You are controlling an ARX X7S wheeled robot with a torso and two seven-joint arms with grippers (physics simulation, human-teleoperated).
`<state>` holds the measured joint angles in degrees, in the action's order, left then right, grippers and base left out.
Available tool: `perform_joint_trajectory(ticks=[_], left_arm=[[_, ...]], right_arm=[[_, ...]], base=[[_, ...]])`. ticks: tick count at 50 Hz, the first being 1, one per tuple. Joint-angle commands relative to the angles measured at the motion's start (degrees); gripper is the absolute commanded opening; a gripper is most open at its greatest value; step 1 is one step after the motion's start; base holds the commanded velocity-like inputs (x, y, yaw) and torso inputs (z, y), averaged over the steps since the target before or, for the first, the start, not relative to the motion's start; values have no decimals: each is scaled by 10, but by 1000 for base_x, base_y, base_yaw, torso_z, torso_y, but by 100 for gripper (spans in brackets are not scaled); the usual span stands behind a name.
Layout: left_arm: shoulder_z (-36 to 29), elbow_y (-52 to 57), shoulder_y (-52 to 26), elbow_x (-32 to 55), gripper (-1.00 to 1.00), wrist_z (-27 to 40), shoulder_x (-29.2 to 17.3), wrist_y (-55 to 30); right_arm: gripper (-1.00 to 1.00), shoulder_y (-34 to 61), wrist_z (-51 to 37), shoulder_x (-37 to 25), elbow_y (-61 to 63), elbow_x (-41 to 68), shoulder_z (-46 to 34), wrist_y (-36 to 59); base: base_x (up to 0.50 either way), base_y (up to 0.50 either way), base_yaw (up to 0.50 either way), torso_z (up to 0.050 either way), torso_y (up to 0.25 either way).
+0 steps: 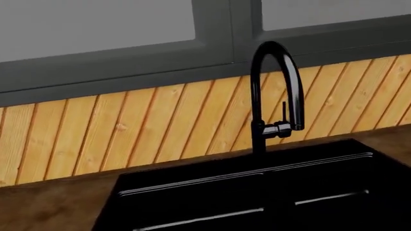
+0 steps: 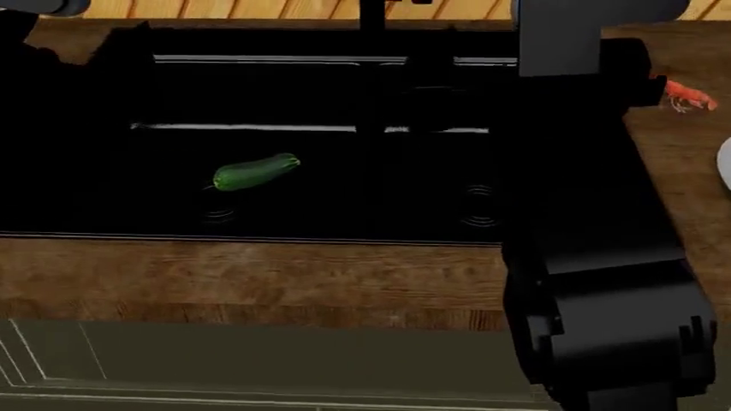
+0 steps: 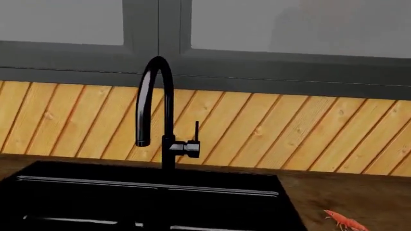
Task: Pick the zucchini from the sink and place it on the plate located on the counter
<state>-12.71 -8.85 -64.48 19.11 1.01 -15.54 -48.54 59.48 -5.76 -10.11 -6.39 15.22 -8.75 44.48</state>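
Neither hand appears in any view, so whether their fingers are apart or together cannot be told; the robot's black left arm shows at the head view's upper left, and its right arm [image 2: 594,257] is a bulky dark column rising through the right side of the head view and covering the sink's right end. Beyond it, the zucchini [image 2: 256,172] lies alone on the floor of the left basin of the black sink [image 2: 342,214], slightly tilted, its pale stem end pointing toward the basin's centre and a ringed drain [image 2: 219,214] just in front of it. A second drain [image 2: 480,210] marks the right basin. The brown wood-grain counter [image 2: 286,278] frames the sink on all sides. At the head view's right edge a thin sliver of the white plate [image 2: 725,164] sits on the counter, well apart from the zucchini, with a small orange shrimp [image 2: 689,97] behind it, also visible from the right wrist. Both wrist cameras face the curved black faucet [image 1: 277,91] at the sink's back rim, slanted wooden planks [image 1: 160,125] and a grey-framed window [image 1: 218,43] behind it.
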Motion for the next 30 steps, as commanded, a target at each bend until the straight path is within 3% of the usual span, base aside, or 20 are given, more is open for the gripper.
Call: perform_joint_trajectory(ticks=[1, 30], left_arm=[[4, 16, 4, 9, 100, 3, -2, -10], [1, -14, 6, 10, 100, 0, 2, 19]], right_arm=[[100, 0, -5, 1, 1, 5, 1, 4], [100, -10, -12, -4, 6, 20, 6, 8]], base=[[500, -4, 0, 0, 0], [500, -4, 0, 0, 1]])
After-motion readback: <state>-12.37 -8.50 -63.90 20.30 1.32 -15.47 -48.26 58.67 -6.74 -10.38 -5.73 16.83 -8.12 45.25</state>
